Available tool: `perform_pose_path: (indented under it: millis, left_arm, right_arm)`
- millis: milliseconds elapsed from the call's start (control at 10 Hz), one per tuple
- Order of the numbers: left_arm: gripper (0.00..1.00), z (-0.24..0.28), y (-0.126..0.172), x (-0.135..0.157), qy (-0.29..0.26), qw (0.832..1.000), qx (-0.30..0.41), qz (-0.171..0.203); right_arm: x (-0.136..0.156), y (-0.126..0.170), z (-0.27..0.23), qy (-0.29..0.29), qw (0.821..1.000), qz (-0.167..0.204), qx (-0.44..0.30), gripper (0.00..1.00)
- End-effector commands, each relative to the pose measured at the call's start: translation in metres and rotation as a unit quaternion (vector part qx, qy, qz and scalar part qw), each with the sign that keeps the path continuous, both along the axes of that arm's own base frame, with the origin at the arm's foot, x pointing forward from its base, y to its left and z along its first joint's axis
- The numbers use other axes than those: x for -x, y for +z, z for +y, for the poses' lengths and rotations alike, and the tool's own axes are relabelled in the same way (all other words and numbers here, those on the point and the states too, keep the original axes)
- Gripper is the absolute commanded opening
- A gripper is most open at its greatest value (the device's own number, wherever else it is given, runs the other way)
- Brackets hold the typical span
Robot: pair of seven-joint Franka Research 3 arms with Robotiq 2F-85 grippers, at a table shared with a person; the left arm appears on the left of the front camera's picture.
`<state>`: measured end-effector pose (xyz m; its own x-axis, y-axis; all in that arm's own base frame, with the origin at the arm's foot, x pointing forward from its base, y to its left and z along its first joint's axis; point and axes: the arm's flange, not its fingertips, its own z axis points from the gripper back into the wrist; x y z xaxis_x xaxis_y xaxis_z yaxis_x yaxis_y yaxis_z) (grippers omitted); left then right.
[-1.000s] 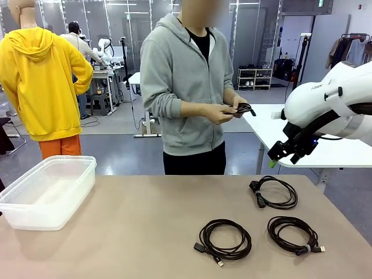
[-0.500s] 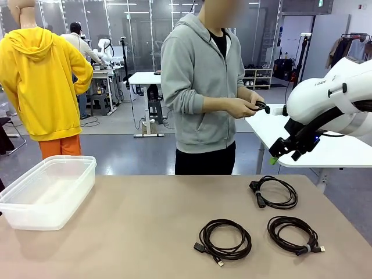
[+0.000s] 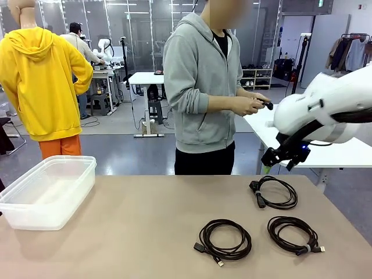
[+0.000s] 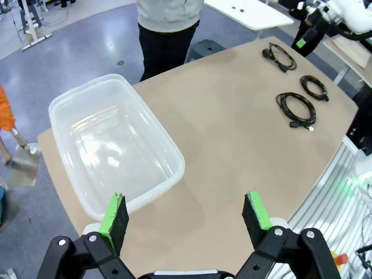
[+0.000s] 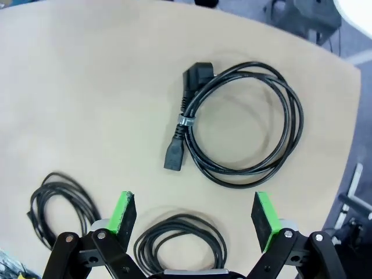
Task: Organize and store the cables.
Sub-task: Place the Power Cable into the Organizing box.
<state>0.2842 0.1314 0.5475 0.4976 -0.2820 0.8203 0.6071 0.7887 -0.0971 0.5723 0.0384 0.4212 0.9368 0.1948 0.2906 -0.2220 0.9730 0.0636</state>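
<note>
Front view, left to right: a clear bin (image 3: 49, 192) sits on the table's (image 3: 145, 232) left side. In the left wrist view the left gripper (image 4: 186, 202) hangs above the table by the bin, fingers spread and empty. Three coiled cables lie on the right half: near coil (image 3: 225, 238), right coil (image 3: 293, 234), far coil (image 3: 276, 192). A person beyond the table holds a fourth cable (image 3: 266, 105) in both hands (image 3: 247, 106). The right gripper (image 3: 270, 161) hovers above the far coil, spread, holding nothing.
</note>
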Motion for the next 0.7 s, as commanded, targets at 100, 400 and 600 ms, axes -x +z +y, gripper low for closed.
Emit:
perform_pose_path:
  millis: [100,400,600]
  left_arm:
    - [1.0,0.0,0.001,0.001,-0.007,1.0,0.0,-0.005]
    - [1.0,0.0,0.001,0.001,-0.007,1.0,0.0,-0.005]
    - [1.0,0.0,0.001,0.001,-0.007,1.0,0.0,-0.005]
  right_arm:
    - [-0.038,-0.01,0.016,-0.04,0.997,0.056,0.041,1.0]
    - [-0.054,-0.041,0.023,-0.062,0.995,0.083,0.015,1.0]
    - [-0.059,-0.064,0.034,-0.066,0.993,0.103,0.01,1.0]
